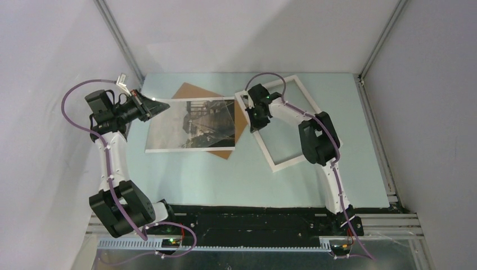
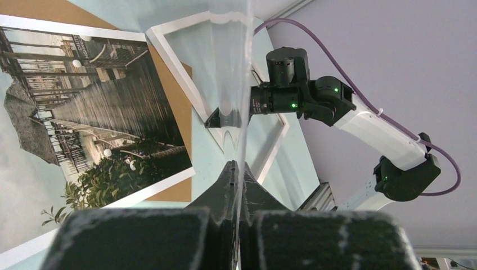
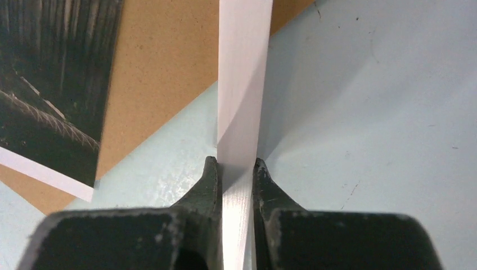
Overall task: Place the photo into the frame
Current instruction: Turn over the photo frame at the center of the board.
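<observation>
At the bottom of the overhead view, a black base rail [image 1: 247, 222] with two white-and-black arms [image 1: 109, 163] bolted at the near edge of a pale blue-green table top [image 1: 197, 180]. Beyond and to both sides, plain grey-white walls [image 1: 242, 34], with two aluminium corner posts [image 1: 118, 36] running into the upper corners. On the table, one of each thing. At centre right, a large white rectangular picture frame [image 1: 289, 162], lying askew, table top showing through its opening, its left rail crossing the right corner of a brown cardboard backing board [image 1: 194, 91]. At centre left, a thin white-bordered photo [image 1: 169, 140] of a grey-brown boardwalk, flat on that board, brown poking out above and at lower right. At middle left, the left gripper [image 2: 237, 167], clamped tight on the edge of one clear pane [image 2: 230, 56], the pane reaching out above the photo. At upper centre, the right gripper [image 3: 236, 163], closed narrow on the frame's left rail, both fingers [image 3: 208, 180] against the white wood.
</observation>
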Robot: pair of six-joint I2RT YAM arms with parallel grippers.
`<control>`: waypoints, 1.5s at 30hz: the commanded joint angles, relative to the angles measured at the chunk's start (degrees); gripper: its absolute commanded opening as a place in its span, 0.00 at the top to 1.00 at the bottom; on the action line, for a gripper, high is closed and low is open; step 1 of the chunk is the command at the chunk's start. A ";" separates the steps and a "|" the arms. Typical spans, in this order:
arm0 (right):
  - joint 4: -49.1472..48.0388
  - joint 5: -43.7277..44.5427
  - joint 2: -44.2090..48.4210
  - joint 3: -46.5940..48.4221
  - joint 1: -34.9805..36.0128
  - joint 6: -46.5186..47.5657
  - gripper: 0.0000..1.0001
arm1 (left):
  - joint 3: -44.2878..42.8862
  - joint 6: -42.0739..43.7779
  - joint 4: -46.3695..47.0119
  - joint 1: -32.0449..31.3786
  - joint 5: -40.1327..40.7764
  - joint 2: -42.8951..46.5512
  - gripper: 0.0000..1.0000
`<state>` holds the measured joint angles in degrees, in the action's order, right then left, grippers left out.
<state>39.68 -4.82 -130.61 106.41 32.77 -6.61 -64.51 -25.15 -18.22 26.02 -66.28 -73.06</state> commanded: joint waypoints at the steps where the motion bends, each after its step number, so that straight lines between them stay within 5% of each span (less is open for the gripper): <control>1: 1.88 -3.86 5.97 1.43 -1.26 3.15 1.00 | -1.44 2.19 1.11 0.40 -2.08 1.82 1.00; 14: -2.79 -35.29 24.58 2.93 -8.70 -9.28 1.00 | -3.36 3.61 0.99 0.68 -0.47 -0.99 1.00; 19: -23.25 -52.12 33.06 -7.25 -12.00 -25.86 1.00 | -4.37 3.63 1.00 0.66 0.14 -1.86 1.00; 22: -45.28 -59.59 36.45 -18.76 -13.84 -48.55 1.00 | -4.83 3.62 1.01 0.64 0.78 -2.23 1.00; 25: -67.19 -61.16 37.19 -24.52 -15.38 -66.80 1.00 | -4.91 3.43 1.04 0.71 1.65 -2.39 1.00; 29: -78.66 -60.44 37.67 -27.61 -15.13 -77.48 1.00 | -4.70 3.32 1.04 0.74 2.73 -2.20 1.00; 37: -88.70 -55.86 41.53 -34.51 -17.14 -88.69 1.00 | -3.27 3.53 0.99 0.23 4.10 -1.02 1.00; 45: -85.12 -54.16 41.20 -40.65 -23.66 -86.31 1.00 | -2.24 4.09 1.00 -0.18 5.13 0.19 1.00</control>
<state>-42.35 -61.14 -91.57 66.74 11.57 -92.97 -66.50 -22.74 -18.70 26.11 -61.06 -75.59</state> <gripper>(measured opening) 0.253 0.006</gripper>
